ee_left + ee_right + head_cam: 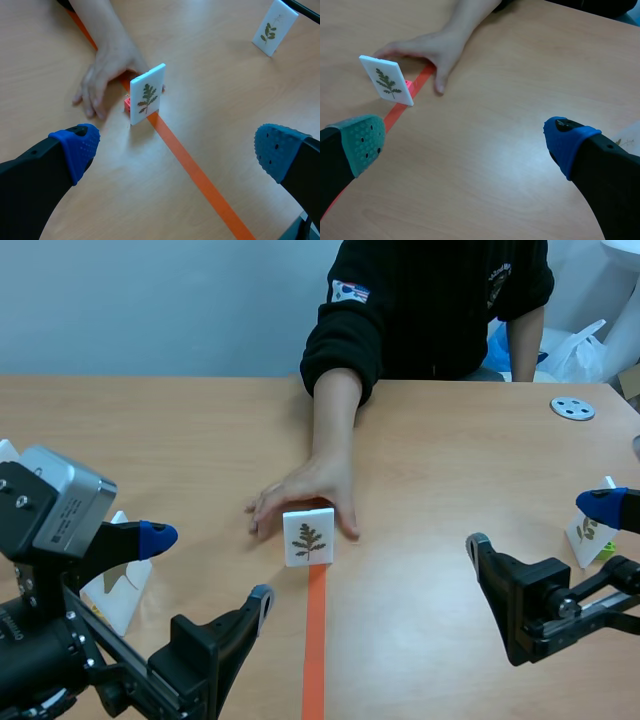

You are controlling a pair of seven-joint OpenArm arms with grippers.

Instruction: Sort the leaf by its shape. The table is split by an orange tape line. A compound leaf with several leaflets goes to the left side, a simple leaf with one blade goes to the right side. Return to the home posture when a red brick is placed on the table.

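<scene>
Nearest to you, your left gripper (210, 568) (175, 150) is hanging low over the table (450, 470) with its fingers spread wide and nothing between them. Across from it, your right gripper (540, 525) (465, 142) is sitting just as low, its pads standing well apart and gripping nothing.

Between the two arms, the orange tape line (315, 640) (200, 175) (395, 112) is running away from you. At its far end the leaf card (308, 537) (147, 95) (387, 80) is standing upright on the tape, well ahead of both grippers. It is showing you a dark sprig with many small leaflets along one stem. A small red block (128, 103) (409, 85) is peeking out at the card's foot, on its far side.

Out at the sides, a second white card (118, 590) is standing behind your left gripper, partly hidden. A third card (588, 530) (274, 27) is standing by your right gripper, carrying a green sprig.

Just behind the leaf card, the person's hand (310, 490) (107, 75) (430, 50) is lying palm down on the table. Its fingers are loosely spread to either side of the card and are pinching nothing.

Farther off to the right, a grey disc (573, 408) is lying flat on the wood.
</scene>
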